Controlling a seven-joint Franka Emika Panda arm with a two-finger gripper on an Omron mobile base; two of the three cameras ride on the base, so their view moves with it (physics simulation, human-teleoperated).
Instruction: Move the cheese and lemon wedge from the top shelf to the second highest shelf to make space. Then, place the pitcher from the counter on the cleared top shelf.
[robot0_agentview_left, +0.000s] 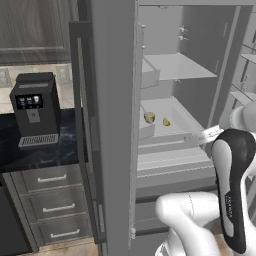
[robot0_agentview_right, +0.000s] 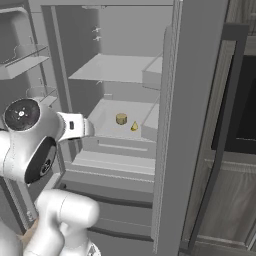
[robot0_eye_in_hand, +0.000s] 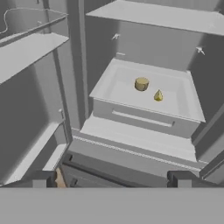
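Observation:
The fridge stands open. Its top shelf (robot0_agentview_left: 175, 67) (robot0_agentview_right: 120, 67) (robot0_eye_in_hand: 166, 15) is a bare grey slab. One level below, on the second highest shelf (robot0_agentview_left: 177, 112) (robot0_agentview_right: 107, 112) (robot0_eye_in_hand: 118, 85), the tan round cheese (robot0_agentview_left: 149, 117) (robot0_agentview_right: 121, 118) (robot0_eye_in_hand: 141, 83) sits with the tiny yellow lemon wedge (robot0_agentview_left: 166, 121) (robot0_agentview_right: 134, 126) (robot0_eye_in_hand: 158, 95) just to its right. My gripper (robot0_agentview_left: 194, 139) (robot0_agentview_right: 91, 129) (robot0_eye_in_hand: 113, 180) hovers open and empty in front of the fridge, well short of both items. The pitcher is out of view. The black counter (robot0_agentview_left: 30, 155) lies left of the fridge.
An open fridge door (robot0_agentview_left: 112, 125) (robot0_agentview_right: 185, 125) stands between the counter and the interior. A black coffee machine (robot0_agentview_left: 35, 110) sits on the counter above grey drawers (robot0_agentview_left: 50, 180). Door bins (robot0_agentview_right: 25, 60) (robot0_eye_in_hand: 30, 26) jut out on the other side. Lower fridge drawers (robot0_eye_in_hand: 140, 124) sit under the shelves.

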